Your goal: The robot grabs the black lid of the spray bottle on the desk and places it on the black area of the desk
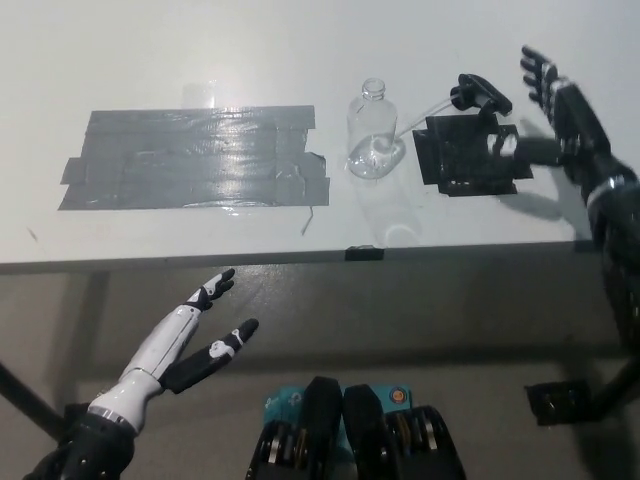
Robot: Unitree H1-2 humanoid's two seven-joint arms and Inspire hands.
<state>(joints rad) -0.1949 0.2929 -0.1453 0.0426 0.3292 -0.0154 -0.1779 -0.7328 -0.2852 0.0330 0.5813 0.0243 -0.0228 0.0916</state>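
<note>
Now right hand (pixel 560 105) spread empty beside black lid (pixel 478 95), seemingly touching black area (pixel 465 160).

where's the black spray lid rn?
Head view, right side of the desk: the black spray lid lies at the top edge of the small black patch, right of the clear bottle, with the open right hand beside it.

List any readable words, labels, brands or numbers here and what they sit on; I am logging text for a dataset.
None can be read.
Clear bottle: no label visible.
Black lid, at the black patch: no marking visible.
Grey tape area: plain, only glare.
White desk: no print.
Right hand, left hand: no legible marks.
</note>
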